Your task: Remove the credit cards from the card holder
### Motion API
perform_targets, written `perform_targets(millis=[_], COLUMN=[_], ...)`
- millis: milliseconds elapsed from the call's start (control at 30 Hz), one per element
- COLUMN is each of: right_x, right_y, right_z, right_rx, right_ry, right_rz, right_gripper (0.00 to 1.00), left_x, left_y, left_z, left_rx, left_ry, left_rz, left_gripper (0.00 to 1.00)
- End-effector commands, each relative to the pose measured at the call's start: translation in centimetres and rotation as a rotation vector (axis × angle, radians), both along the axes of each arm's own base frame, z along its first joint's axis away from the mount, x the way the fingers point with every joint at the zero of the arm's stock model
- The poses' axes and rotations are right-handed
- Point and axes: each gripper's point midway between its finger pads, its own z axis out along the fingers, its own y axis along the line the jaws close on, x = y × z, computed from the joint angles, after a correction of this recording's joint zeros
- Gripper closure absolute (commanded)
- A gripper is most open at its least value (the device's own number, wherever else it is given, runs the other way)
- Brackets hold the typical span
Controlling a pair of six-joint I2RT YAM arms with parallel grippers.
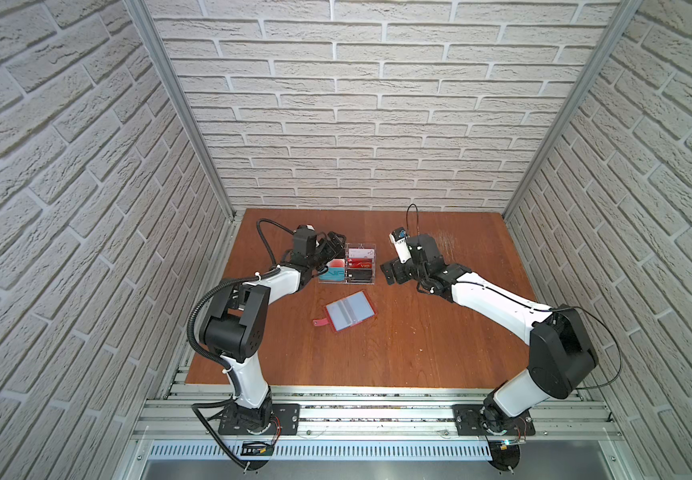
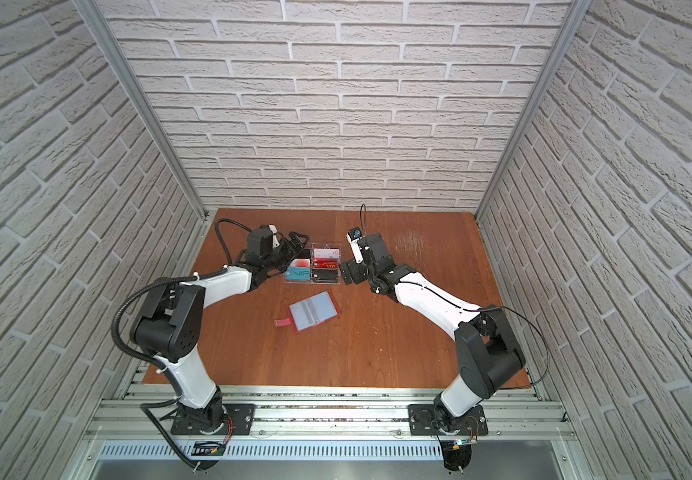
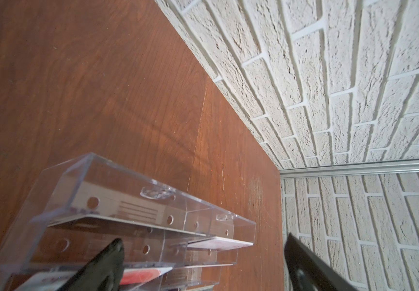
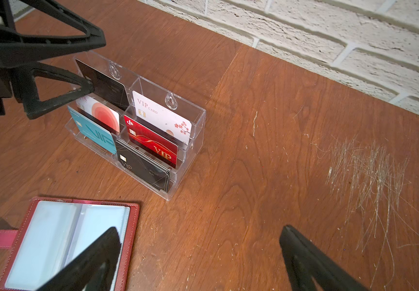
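The red card holder [image 1: 350, 316] [image 2: 314, 316] [image 4: 132, 226] lies open on the wooden table, its pale sleeves looking empty. One black credit card [image 4: 110, 88] leans in the back left slot of a clear acrylic tray [image 4: 198, 121]. A stack of black cards [image 4: 145, 167] fills the front right slot. My left gripper [image 1: 336, 245] [image 4: 97, 64] [image 3: 203, 239] hovers open over the tray's back left, one fingertip [image 4: 87, 87] against the leaning black card. My right gripper [image 1: 392, 272] [image 4: 199, 229] is open over bare table, right of the tray and behind the holder.
The tray [image 1: 346, 282] [image 2: 338, 282] also holds a teal VIP card [image 4: 95, 133], a red VIP card [image 4: 153, 146], a white VIP card [image 4: 163, 118] and a white card with orange rings [image 4: 102, 113]. Brick walls enclose the table; a scratched patch [image 4: 367, 171] marks the back right.
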Motion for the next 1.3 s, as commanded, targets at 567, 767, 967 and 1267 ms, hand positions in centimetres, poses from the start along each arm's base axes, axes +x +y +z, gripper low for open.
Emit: perform_targets(millis=[567, 767, 967, 1267], right_x=[0.6, 0.5, 0.0, -5.1], right_y=[0.3, 0.1, -3.5, -18.5], right_z=[0.5, 0.8, 0.6, -2.9], right_rx=[0.03, 0.039, 0.08, -0.081], right_ry=[-0.013, -0.022, -0.019, -0.116], right_rz=[-0.005, -0.015, -0.15, -0.634], right_gripper=[0.0, 0.0, 0.0, 0.0], left_x=[0.6, -1.5, -5.8, -13.8], left_y=[0.2, 0.1, 1.5, 16.0], left_z=[4.1, 5.3, 6.4, 8.3], left_rx=[0.009, 0.025, 0.131, 0.794], left_ry=[-0.12, -0.165, -0.221, -0.278], left_rz=[-0.014, -0.071, -0.096, 0.308], left_gripper=[0.02, 0.02, 0.02, 0.02])
